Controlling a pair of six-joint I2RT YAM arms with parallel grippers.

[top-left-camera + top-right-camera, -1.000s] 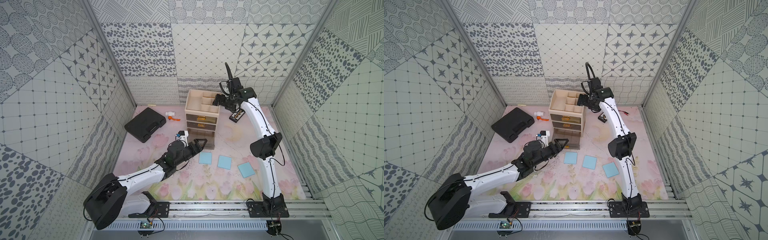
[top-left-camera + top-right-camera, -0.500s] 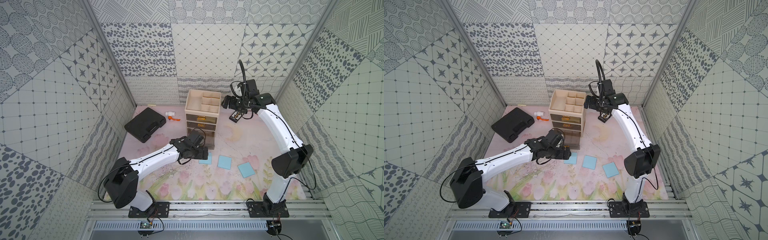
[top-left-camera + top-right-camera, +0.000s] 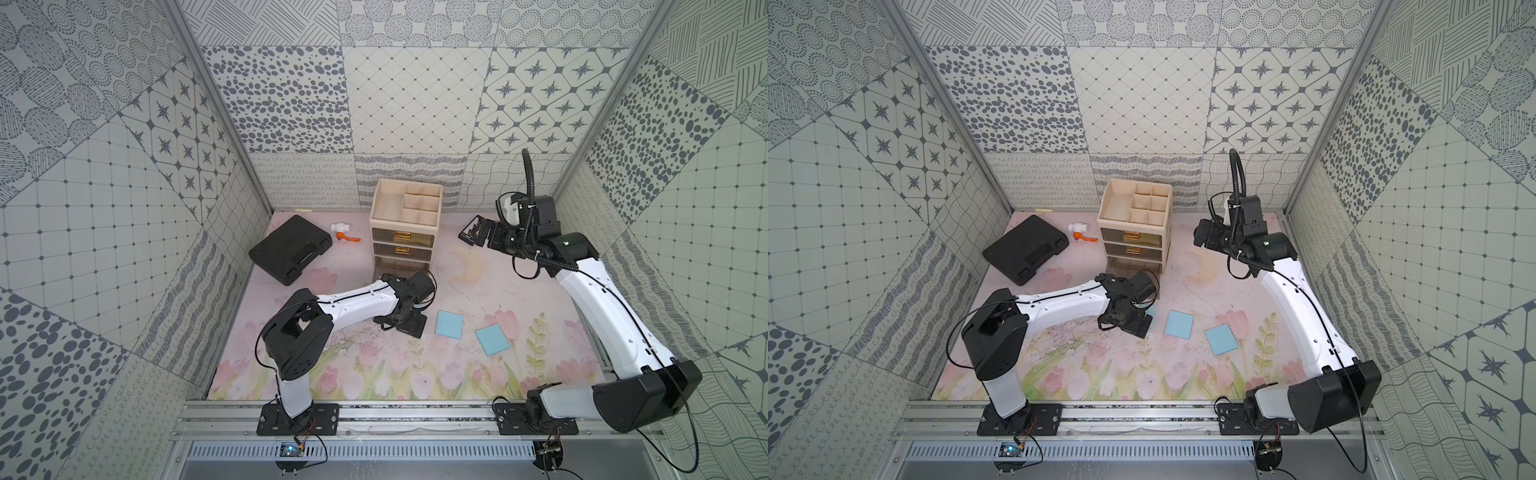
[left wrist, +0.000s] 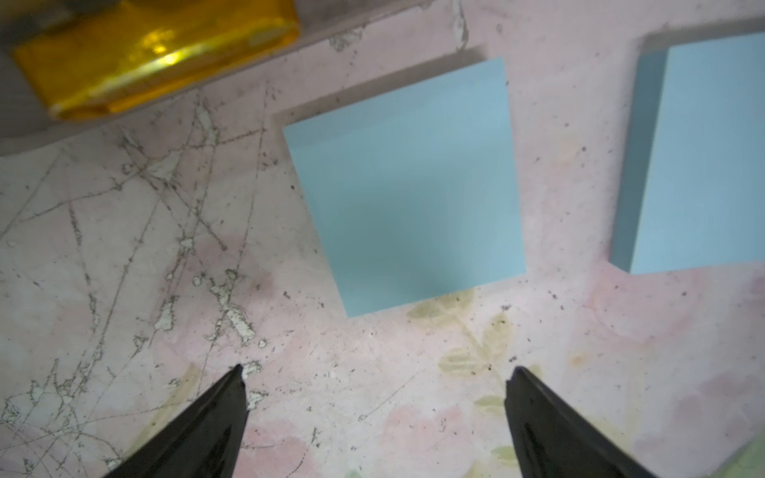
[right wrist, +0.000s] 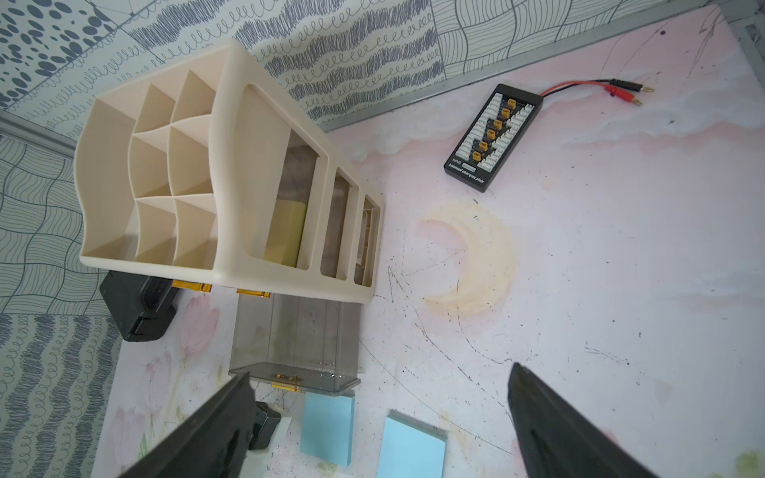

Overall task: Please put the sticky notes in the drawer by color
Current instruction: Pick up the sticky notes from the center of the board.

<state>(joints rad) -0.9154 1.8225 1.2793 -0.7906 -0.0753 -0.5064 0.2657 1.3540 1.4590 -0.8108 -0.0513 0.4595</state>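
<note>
The floral tabletop [image 3: 457,374] fills the floor of the cell. At its 12 o'clock stands the beige drawer unit [image 3: 405,224]. Its bottom drawer [image 5: 296,343] is pulled out toward 6 o'clock, and a yellow pad [image 5: 285,231] shows through the side opening at top-drawer level. A black case [image 3: 291,249] lies closed at 10 o'clock.

The left gripper [image 4: 374,372] hangs low near the centre, just in front of the open drawer. Its fingers are spread wide with nothing between them. The right gripper [image 5: 378,372] is raised at 2 o'clock, likewise spread wide and holding nothing.

Three blue sticky notes [image 3: 449,324] lie flat in a row from the centre toward 4 o'clock. The first note [image 4: 407,186], just before the drawer front, is mostly covered by the left gripper in both top views. It lies just ahead of the fingertips, untouched. The third note [image 3: 492,339] sits slightly turned.

A black charging board [image 5: 492,136] with red leads lies at 1 o'clock. A small white-and-orange fitting [image 3: 345,232] rests at 11 o'clock, between the case and the unit.
</note>
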